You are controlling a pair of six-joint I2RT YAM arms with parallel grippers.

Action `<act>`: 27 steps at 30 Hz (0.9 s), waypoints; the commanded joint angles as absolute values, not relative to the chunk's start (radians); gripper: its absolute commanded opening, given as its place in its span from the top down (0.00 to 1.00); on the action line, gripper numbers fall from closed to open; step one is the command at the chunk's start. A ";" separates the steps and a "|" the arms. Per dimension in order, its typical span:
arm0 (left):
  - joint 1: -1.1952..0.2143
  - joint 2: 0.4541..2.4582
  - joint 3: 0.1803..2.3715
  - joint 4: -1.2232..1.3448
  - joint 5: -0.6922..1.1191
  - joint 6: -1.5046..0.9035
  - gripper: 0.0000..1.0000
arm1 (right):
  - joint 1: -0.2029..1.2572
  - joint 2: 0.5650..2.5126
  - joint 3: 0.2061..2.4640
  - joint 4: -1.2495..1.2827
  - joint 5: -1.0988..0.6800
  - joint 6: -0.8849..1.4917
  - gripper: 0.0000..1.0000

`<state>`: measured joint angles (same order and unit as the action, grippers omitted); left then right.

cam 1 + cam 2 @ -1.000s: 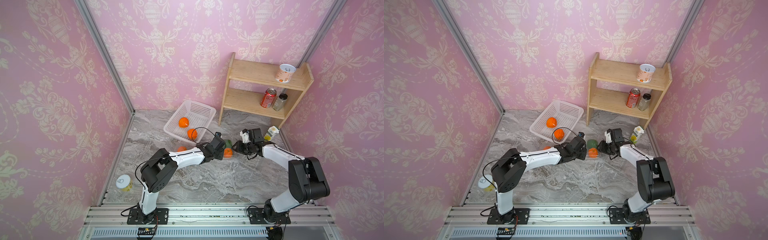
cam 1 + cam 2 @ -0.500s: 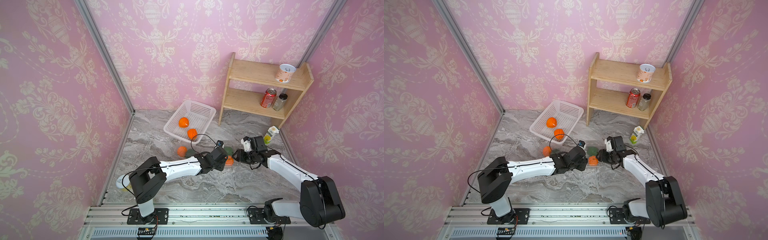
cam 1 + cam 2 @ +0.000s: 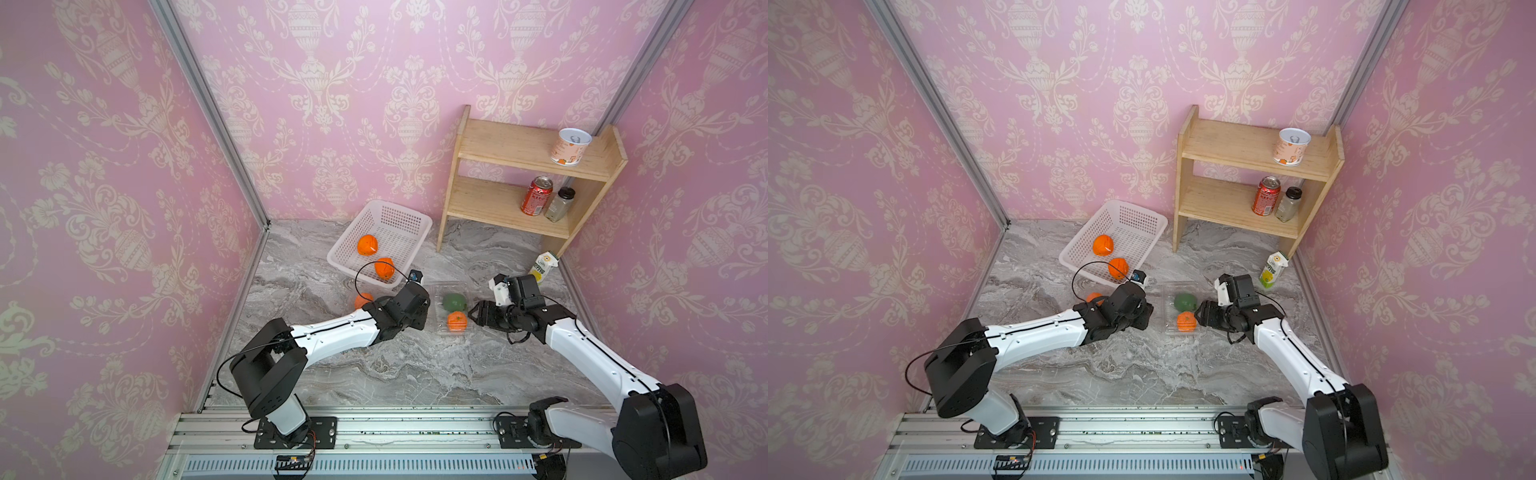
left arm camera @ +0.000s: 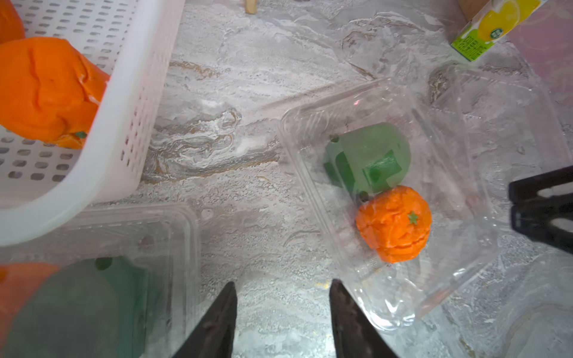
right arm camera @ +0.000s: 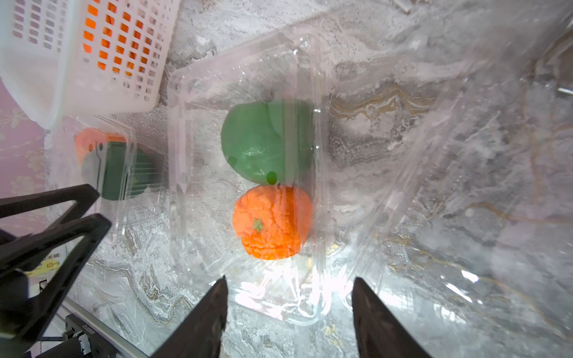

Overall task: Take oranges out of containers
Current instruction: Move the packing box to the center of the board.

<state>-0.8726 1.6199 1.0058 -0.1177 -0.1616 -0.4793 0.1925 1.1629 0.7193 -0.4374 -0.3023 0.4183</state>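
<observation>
Two oranges (image 3: 367,244) sit in the basket (image 3: 399,224) at eleven o'clock; two remain in clear trays (image 5: 198,155); left fingers (image 4: 217,322) and right fingers (image 5: 210,316) are spread, empty.

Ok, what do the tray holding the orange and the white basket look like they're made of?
Tray: thin clear plastic, glossy; the marbled tabletop shows through and creases catch glare. Basket: white moulded plastic, seemingly matte, with rows of regular holes.

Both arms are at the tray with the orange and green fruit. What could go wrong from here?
The orange lies against the green fruit; a finger going between them may shove either one.
The clear tray looks thin and nothing holds it; the open right gripper may drag it along.
The left gripper, also open, is beside the same tray: the arms may collide.
</observation>
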 commanded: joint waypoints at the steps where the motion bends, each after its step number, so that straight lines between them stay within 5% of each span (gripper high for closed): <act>1: -0.842 1.616 0.998 -0.086 -0.088 -0.448 0.50 | 0.181 1.166 0.754 -0.449 -0.319 0.415 0.33; 6: -0.786 1.664 1.006 -0.092 -0.023 -0.417 0.51 | 0.129 1.245 0.755 -0.403 -0.468 0.444 0.38; 14: -0.722 1.694 0.965 -0.075 0.009 -0.396 0.52 | 0.128 1.186 0.742 -0.464 -0.324 0.403 0.37; 27: -0.696 1.564 0.934 -0.098 0.011 -0.412 0.46 | 0.133 1.195 0.702 -0.345 -0.387 0.460 0.38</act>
